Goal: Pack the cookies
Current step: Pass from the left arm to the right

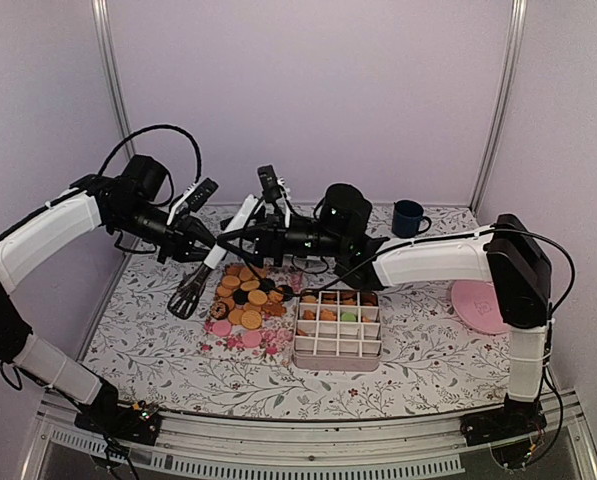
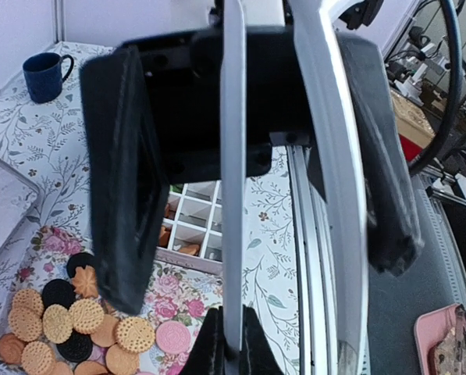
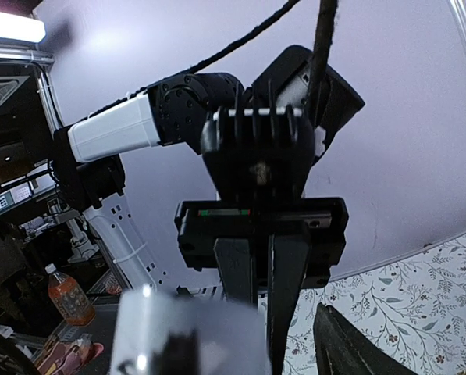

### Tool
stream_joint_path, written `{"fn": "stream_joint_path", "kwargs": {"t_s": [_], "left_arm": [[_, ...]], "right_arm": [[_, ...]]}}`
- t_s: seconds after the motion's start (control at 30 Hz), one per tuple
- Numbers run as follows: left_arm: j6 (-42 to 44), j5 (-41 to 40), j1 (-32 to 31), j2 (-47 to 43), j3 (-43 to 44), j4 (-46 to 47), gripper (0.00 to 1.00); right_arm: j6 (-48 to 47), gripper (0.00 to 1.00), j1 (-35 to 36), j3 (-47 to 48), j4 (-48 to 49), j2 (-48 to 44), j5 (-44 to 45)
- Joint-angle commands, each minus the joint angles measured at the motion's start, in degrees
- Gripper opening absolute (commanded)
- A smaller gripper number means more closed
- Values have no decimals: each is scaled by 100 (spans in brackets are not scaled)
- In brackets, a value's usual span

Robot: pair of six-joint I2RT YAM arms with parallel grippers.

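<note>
The left end effector (image 1: pixel 200 243) is clenched on the white handle of a spatula (image 1: pixel 190 295), whose black blade tilts down just left of the cookies (image 1: pixel 246 298). These lie heaped on the tabletop (image 1: pixel 418 350) against the left side of a gridded box (image 1: pixel 338 347), with a few in its far cells. The right end effector (image 1: pixel 264 235) hangs over the heap's far edge, crowding the handle, and its jaws are open; a mug (image 1: pixel 409 217) stands far right and a plate (image 1: pixel 475 305) at the right edge.

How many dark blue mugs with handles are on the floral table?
1: the dark blue mug stands near the floral table's far edge, toward the right. Others could be hidden.
</note>
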Motion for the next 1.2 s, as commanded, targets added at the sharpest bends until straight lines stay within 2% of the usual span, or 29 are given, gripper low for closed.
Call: {"fn": "stream_joint_path", "kwargs": {"t_s": [0.0, 0.37, 0.47, 0.73, 0.93, 1.17], "left_arm": [[38, 2, -190, -106, -113, -82, 0], [18, -52, -190, -130, -73, -82, 0], [-4, -73, -190, -137, -80, -72, 0], [-60, -149, -190, -114, -117, 2, 0], [-389, -632, -190, -162, -245, 441, 0], [-426, -687, -194, -210, -165, 450, 0]], "right_arm": [[636, 66, -150, 12, 850, 143, -330], [845, 64, -185, 114, 543, 301, -1062], [886, 64, -178, 70, 528, 345, -1029], [748, 56, -139, 263, 419, 315, -796], [637, 56, -55, 323, 305, 362, -769], [652, 49, -45, 230, 220, 375, -678]]}}
